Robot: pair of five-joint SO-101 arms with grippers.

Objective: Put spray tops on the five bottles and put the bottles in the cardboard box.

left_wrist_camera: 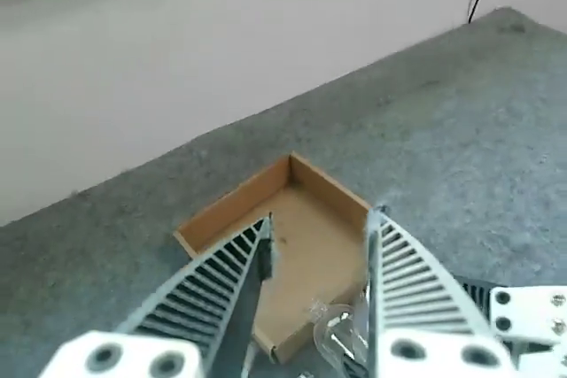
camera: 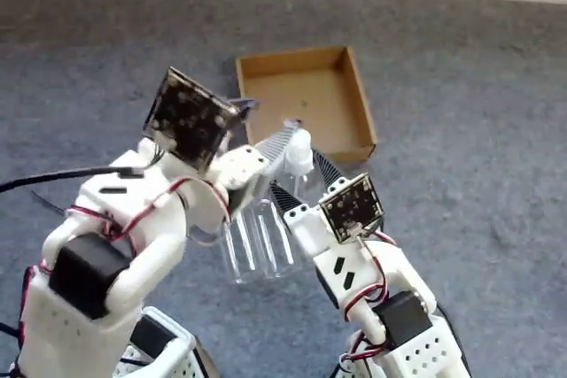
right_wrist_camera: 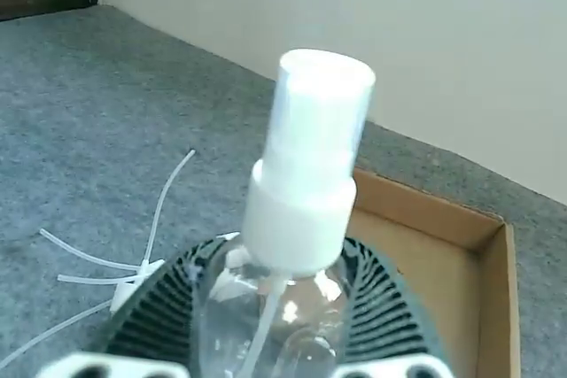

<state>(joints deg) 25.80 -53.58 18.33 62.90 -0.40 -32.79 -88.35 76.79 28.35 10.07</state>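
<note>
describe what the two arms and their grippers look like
Left arm and right arm: white plastic, black motor blocks, red and white wires. Each wrist carries a dark square board. Left gripper and right gripper have grey ribbed tapering fingers on white mounts.

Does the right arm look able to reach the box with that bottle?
Probably yes: the box sits just beyond the bottle in the right end effector, though the open left end effector hangs close by.
</note>
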